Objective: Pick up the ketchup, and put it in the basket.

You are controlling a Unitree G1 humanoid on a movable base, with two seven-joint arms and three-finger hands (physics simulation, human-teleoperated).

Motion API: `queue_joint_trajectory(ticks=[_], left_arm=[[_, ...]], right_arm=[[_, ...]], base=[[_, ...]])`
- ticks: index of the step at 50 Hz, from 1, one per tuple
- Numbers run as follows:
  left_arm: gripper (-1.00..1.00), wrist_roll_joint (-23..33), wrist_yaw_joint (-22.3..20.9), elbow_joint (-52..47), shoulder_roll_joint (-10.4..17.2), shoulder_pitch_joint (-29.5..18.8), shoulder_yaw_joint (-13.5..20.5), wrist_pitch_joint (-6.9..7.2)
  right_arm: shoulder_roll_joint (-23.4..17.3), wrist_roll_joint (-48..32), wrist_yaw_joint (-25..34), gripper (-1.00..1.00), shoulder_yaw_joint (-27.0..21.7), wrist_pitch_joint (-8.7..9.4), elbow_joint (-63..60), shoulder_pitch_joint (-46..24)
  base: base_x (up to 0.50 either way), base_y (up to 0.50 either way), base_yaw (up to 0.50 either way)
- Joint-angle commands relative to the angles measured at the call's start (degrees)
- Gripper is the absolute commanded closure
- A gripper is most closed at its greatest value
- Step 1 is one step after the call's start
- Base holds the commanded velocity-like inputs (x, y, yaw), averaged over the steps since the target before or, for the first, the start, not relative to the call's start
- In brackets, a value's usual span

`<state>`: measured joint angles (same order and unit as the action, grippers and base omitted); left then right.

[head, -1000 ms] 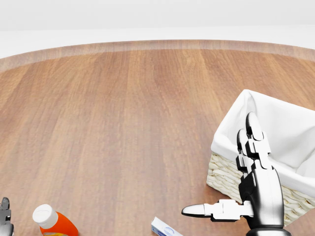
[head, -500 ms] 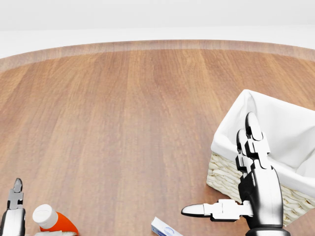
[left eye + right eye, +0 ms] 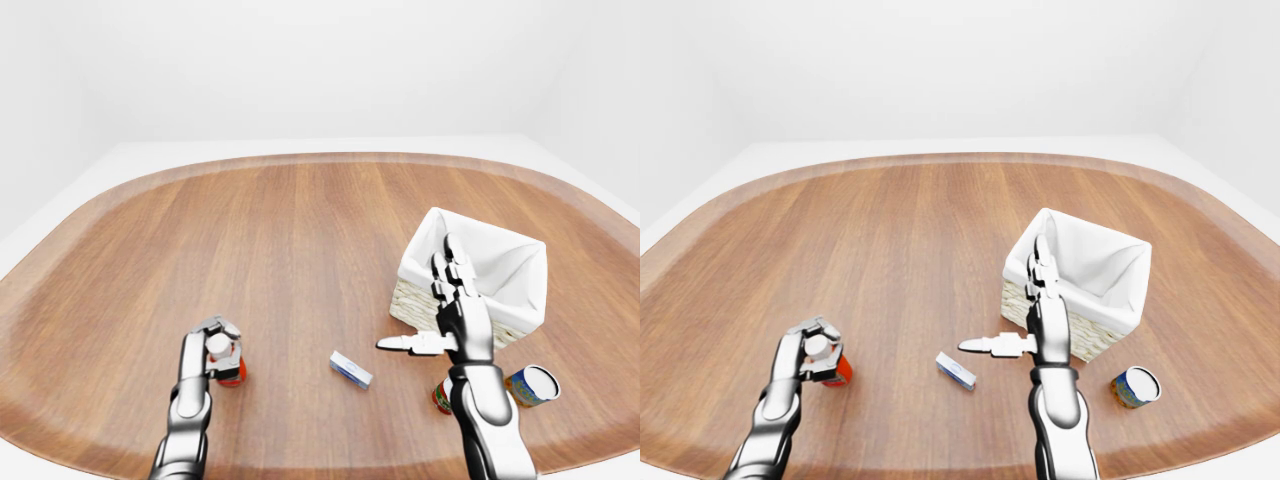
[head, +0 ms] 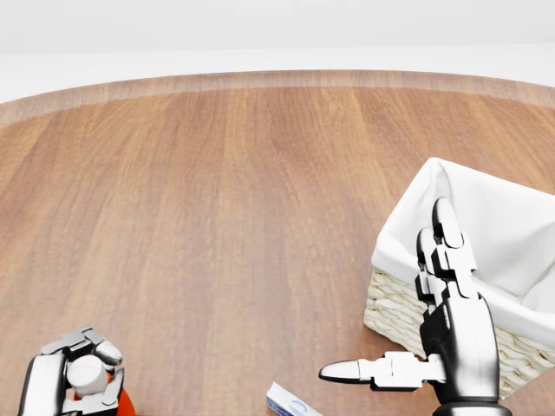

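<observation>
table [image 3: 300,230]: smooth wood | basket [image 3: 415,305]: rough wicker, white cloth | hand [image 3: 455,320]: glossy metal

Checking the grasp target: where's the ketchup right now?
The ketchup bottle stands low on the left of the left-eye view, on the table, with the left hand around its white cap, left of the small box.

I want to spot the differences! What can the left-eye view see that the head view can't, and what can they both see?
Only the left-eye view shows the blue can standing upright, a red can partly hidden behind the right arm, and the table's whole rim. The head view shows nothing extra; it is just a closer look. Both show the left hand with fingers around the ketchup and its white cap, the open right hand, the small box and the basket.
</observation>
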<state>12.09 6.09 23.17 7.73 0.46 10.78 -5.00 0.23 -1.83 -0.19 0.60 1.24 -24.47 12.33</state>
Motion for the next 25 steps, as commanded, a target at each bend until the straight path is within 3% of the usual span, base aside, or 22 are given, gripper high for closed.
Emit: queue_joint_trajectory(ticks=[1,7,17,25], left_arm=[[0.91,-0.9,1.3,2.0,0.2,0.1,-0.3,0.0],[0.91,-1.1,1.3,1.6,0.1,0.2,-0.4,0.0],[0.92,-1.9,-1.8,-12.4,-2.4,2.7,-1.5,0.0],[0.93,1.0,-3.0,-22.7,-5.3,3.6,-5.9,0.0]], right_arm=[[0.0,-0.1,-0.1,-1.0,0.1,-0.16,0.2,0.0],[0.0,-0.2,-0.1,-1.0,0.1,-0.34,0.7,-0.2],[0.0,-0.4,-0.2,-1.0,0.4,-0.51,1.2,-0.5],[0.0,-0.4,-0.2,-1.0,0.6,-0.3,0.8,-0.3]], base=[[0.0,0.0,0.0],[0.0,0.0,0.0],[0.0,0.0,0.0],[0.0,0.0,0.0]])
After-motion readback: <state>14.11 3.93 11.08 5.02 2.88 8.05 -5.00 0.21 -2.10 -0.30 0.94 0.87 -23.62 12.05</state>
